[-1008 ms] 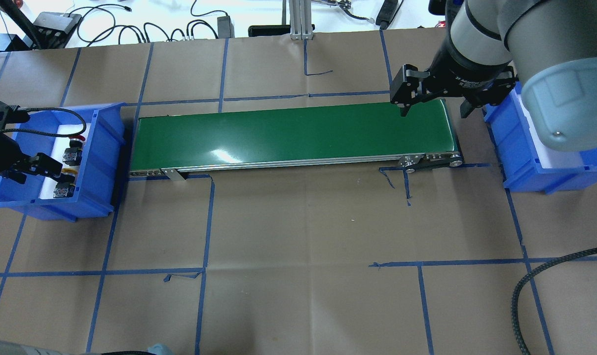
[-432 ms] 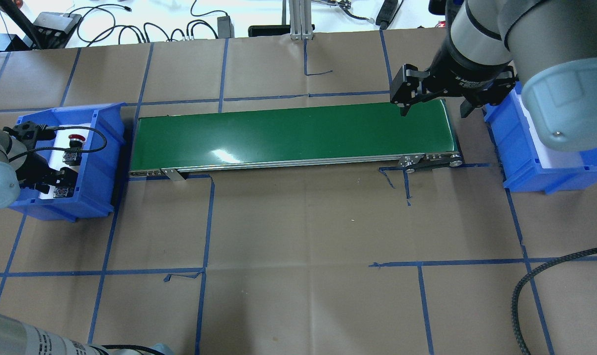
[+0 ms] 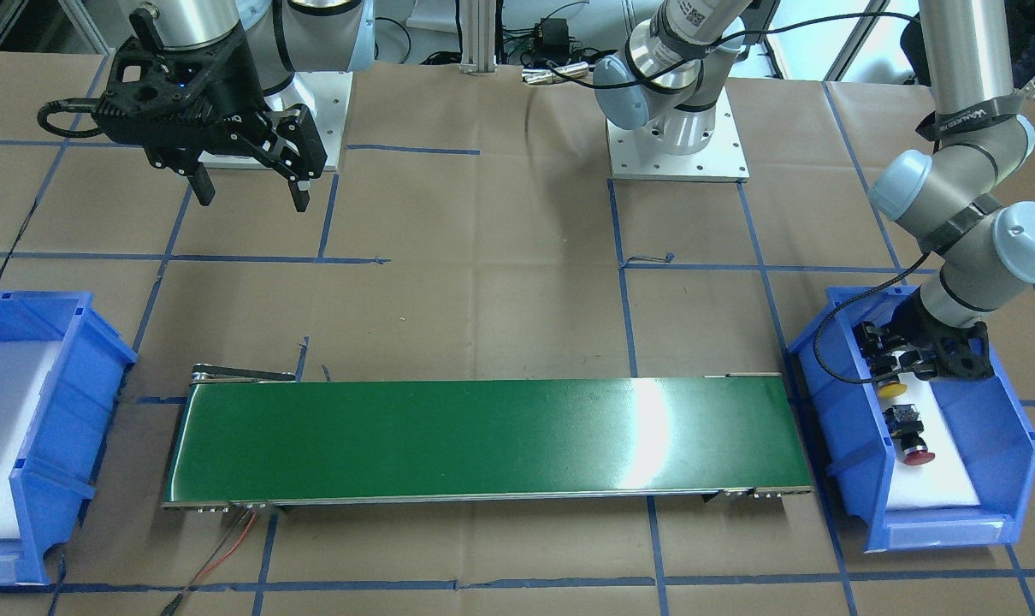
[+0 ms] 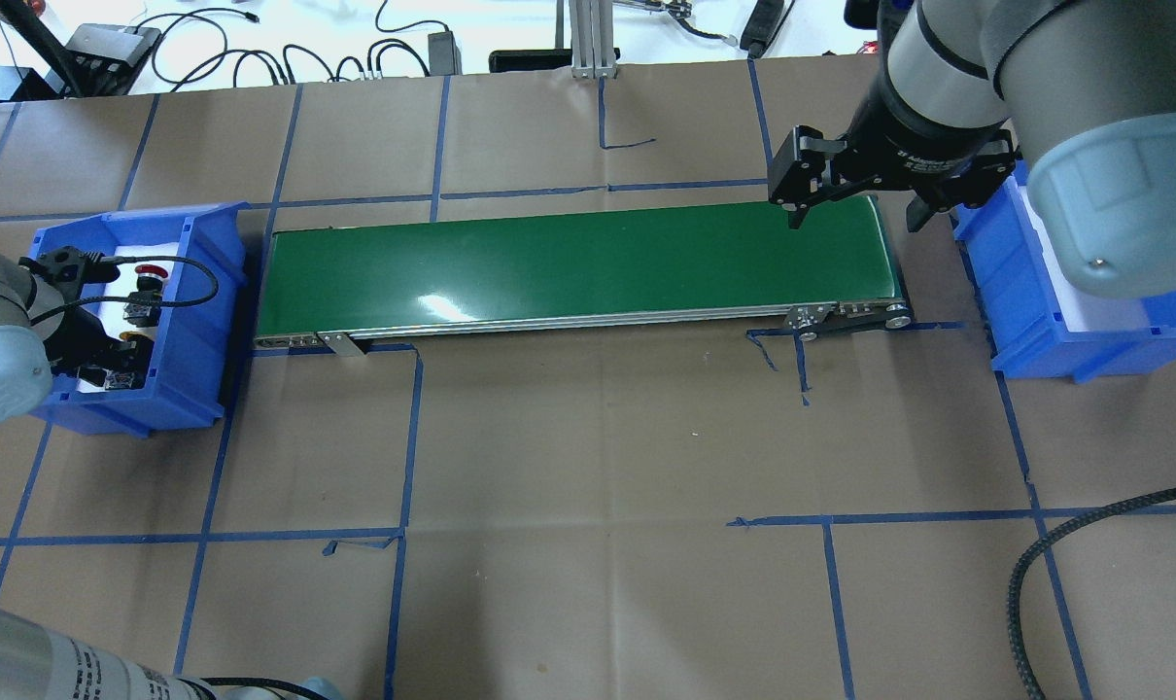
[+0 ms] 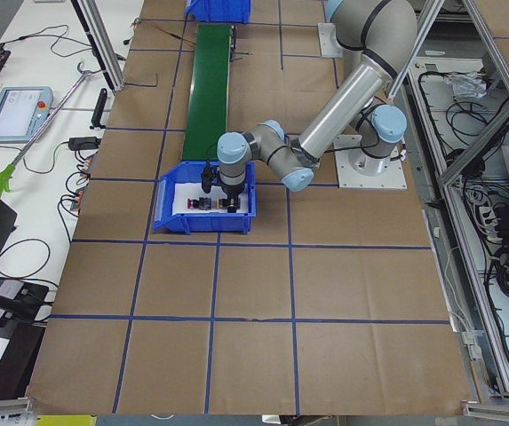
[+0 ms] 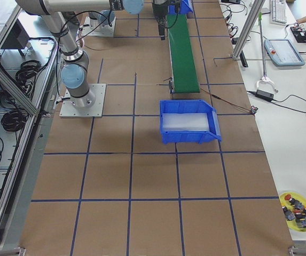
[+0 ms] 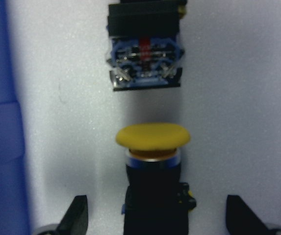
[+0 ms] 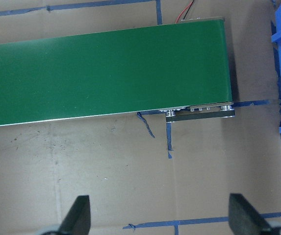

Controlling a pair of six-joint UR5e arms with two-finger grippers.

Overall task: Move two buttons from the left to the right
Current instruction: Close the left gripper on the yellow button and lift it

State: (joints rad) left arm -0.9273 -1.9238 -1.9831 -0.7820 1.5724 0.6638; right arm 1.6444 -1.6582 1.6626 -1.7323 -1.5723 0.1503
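Observation:
The yellow button (image 7: 152, 137) lies on its side on white foam in the left blue bin (image 4: 194, 331), cap towards the red button. The red button (image 3: 909, 435) lies just beyond it; in the left wrist view only its contact block (image 7: 145, 68) shows. My left gripper (image 7: 160, 218) is open and low in the bin, its fingers (image 7: 79, 218) on either side of the yellow button's black body, with gaps. It also shows in the front view (image 3: 898, 370). My right gripper (image 4: 855, 220) is open and empty, above the right end of the green conveyor belt (image 4: 578, 267).
The right blue bin (image 4: 1035, 331) with white foam stands past the belt's right end, partly under my right arm. A black cable (image 4: 1035, 564) loops at the front right. Brown paper with blue tape lines covers the table (image 4: 598, 486).
My left arm has swung further into the left bin and its gripper has come down over the yellow button. The right arm has not moved.

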